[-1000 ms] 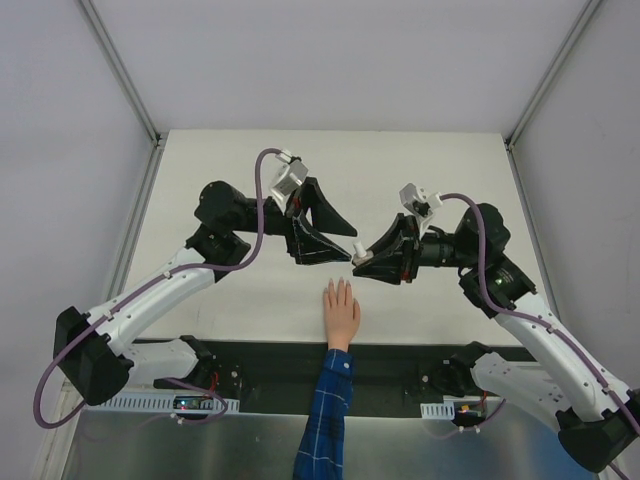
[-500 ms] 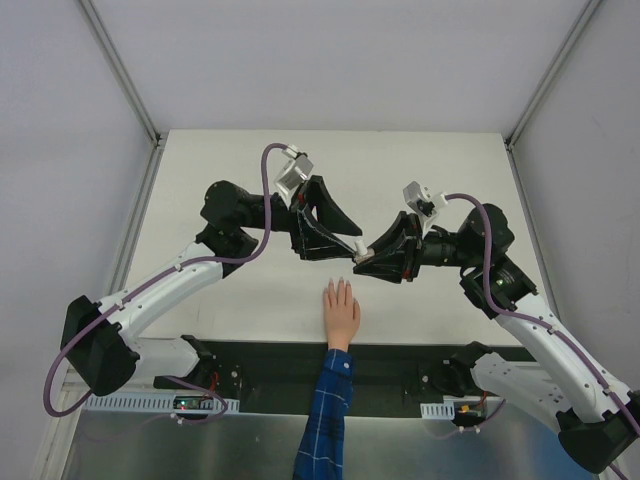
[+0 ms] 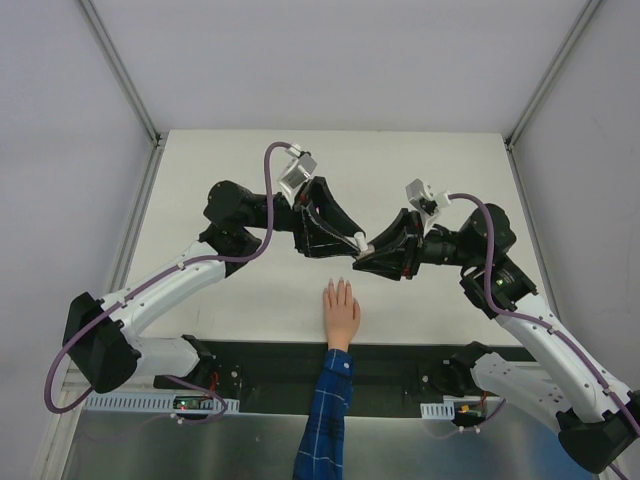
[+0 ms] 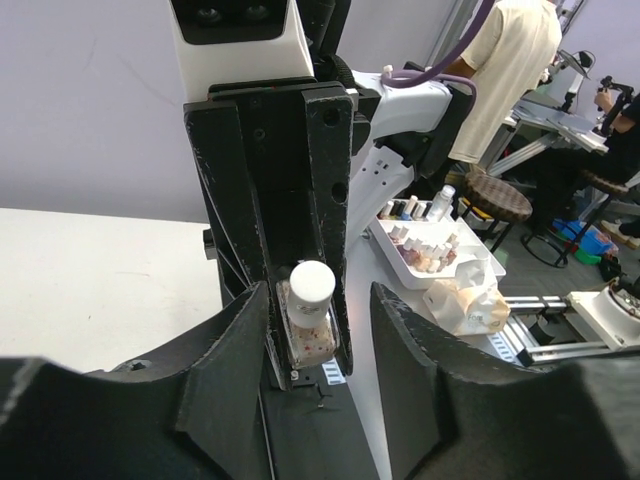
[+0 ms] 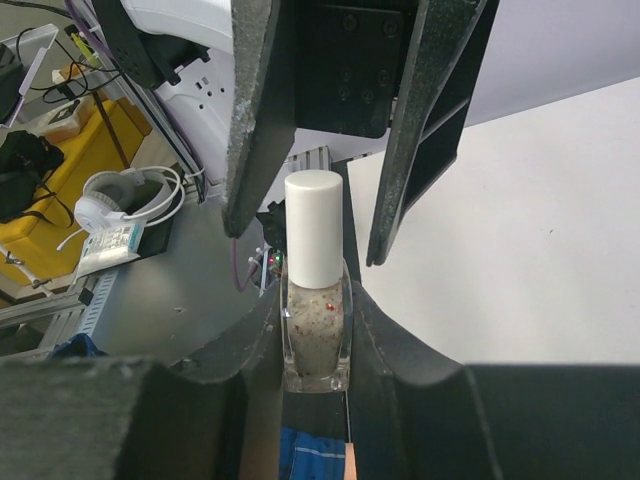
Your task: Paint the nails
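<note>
1. Table [image 3: 200, 200]: carries the mannequin hand at its near edge, between the two arm bases.
2. Mannequin hand [image 3: 341, 312], in a blue plaid sleeve [image 3: 325, 420]: lies flat. Its long axis runs from the near edge toward the far side, and the fingers point away from the bases.
3. Left gripper [image 3: 352, 238]: fingers spread, holding nothing. It faces the right gripper above the table, just beyond the mannequin fingertips.
4. Right gripper [image 5: 315, 325]: closed on the glass body of the polish bottle [image 5: 316, 340], one finger against each flat side.
5. Cap [image 5: 313, 225]: white and still on the bottle. The bottle's long axis runs across the right gripper's fingers and is roughly upright, with the cap up. The cap sits between the left gripper's spread fingers, with a gap on either side. The likely next step is for the left gripper to close on the cap and unscrew it, which depends on this alignment holding.
6. Nails [image 3: 338, 285]: at the far ends of the mannequin fingers, below the meeting grippers and slightly nearer the bases. Both grippers are about equally near them. The nails are too small to tell their condition.
</note>
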You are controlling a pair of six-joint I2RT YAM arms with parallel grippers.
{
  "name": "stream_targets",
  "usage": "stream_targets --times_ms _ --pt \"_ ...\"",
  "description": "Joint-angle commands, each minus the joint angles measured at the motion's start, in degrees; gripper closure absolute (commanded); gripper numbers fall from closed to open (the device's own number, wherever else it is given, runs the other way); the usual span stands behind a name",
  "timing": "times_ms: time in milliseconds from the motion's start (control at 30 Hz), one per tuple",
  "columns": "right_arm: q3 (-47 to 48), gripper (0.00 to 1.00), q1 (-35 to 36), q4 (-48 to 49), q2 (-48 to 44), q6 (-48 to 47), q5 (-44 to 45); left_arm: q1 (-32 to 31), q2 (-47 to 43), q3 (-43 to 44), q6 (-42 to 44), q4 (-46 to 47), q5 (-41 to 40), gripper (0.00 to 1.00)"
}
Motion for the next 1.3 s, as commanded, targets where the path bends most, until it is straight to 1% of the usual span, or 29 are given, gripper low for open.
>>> stream_targets --times_ms 0,167,300,400,433,500,567,600,633,667,700,733,767,800,833,867,900,933,967,1033,1167,1200,1267 --pt "1.82 1.0 -0.16 4.83 -0.63 0.09 0.67 -0.6 -0.92 2.37 1.74 1.7 -1.95 0.59" --pt "1.38 1.0 -0.24 4.83 -0.64 -0.09 1.55 -0.87 -1.1 2.8 2.0 0.39 -2.83 0.64" --pt "1.46 1.0 -0.24 4.83 -0.81 -0.62 2.34 -1.4 -1.1 3.33 2.88 -1.2 -3.97 0.71" --pt "1.29 1.0 -0.16 4.04 -1.16 -1.84 3.74 -1.66 -1.63 3.68 4.02 -4.35 -5.9 0.86" --pt "1.29 1.0 -0.24 3.17 -1.34 -2.2 5.05 -1.75 -2.06 3.86 4.29 -5.41 -7.65 1.0" --pt "1.2 1.0 0.02 1.76 -1.86 -4.3 7.25 -2.18 -2.51 3.86 5.34 -8.65 -10.02 1.0" --pt "1.2 1.0 0.19 -0.35 -2.39 -5.44 11.64 -2.62 -3.3 4.12 6.74 -11.82 -14.59 1.0" --pt "1.38 1.0 0.54 -1.4 -2.83 -7.45 13.57 -3.15 -3.65 4.3 8.14 -14.1 -16.78 1.0" --pt "1.46 1.0 1.68 -4.2 -3.09 -8.86 19.33 -3.68 -4.35 4.56 8.85 -18.91 -19.42 1.0" --pt "1.9 1.0 2.82 -5.7 -3.44 -10.18 23.65 -4.2 -4.62 5.17 9.64 -21.91 -26.14 1.0" --pt "2.08 1.0 3.96 -7.2 -4.23 -13.42 33.53 -5.08 -4.97 5.61 12.09 -24.55 -30.04 1.0" --pt "2.25 1.0 7.54 -9.13 -4.5 -15.36 39.46 -8.48 -5.4 7.18 13.68 -31.89 -36.43 1.0" --pt "2.52 1.0 10.45 -10.62 -4.68 -17.47 46.83 -10.86 -5.5 8.42 15.35 -35.79 -51.55 1.0" --pt "2.52 1.0 13.78 -10.9 -4.5 -20.28 64.74 -14.28 -5.06 10.0 18.15 -39.22 -63.27 1.0" --pt "2.35 1.0 20.95 -9.69 -3.81 -25.0 73.44 -20.15 -3.06 14.1 18.09 -47.7 -74.44 1.0" --pt "2.17 1.0 24.16 -7.15 -2.84 -27.83 81.36 -22.21 -1.38 16.58 17.04 -51.35 -83.6 1.0" --pt "1.73 1.0 26.62 -4.86 -0.66 -29.95 92.58 -22.92 0.64 19.13 14.42 -55.13 -93.44 1.0" --pt "1.55 1.0 29.78 -0.92 0.32 -33.19 95.65 -23.36 4.4 23.76 12.66 -58.04 -95.01 1.0" --pt "1.73 1.0 30.25 0.16 2.07 -33.48 97.07 -23.63 5.83 25.46 11.25 -61.98 -95.38 1.0" --pt "2.25 1.0 30.34 0.7 2.88 -33.14 97.26 -23.72 8.38 28.19 9.04 -62.81 -93.89 1.0" --pt "0.94 1.0 30.25 1.84 0.96 -32.96 93.67 -24.16 9.27 29.17 6.67 -62.9 -94.06 1.0" --pt "0.59 1.0 30.08 1.75 0.51 -32.96 91.4 -24.16 9.44 29.35 6.14 -62.81 -93.71 1.0" --pt "-0.81 1.0 29.64 1.49 -1.24 -32.61 89.01 -24.07 9.8 30.49 5.79 -62.81 -91.0 1.0"
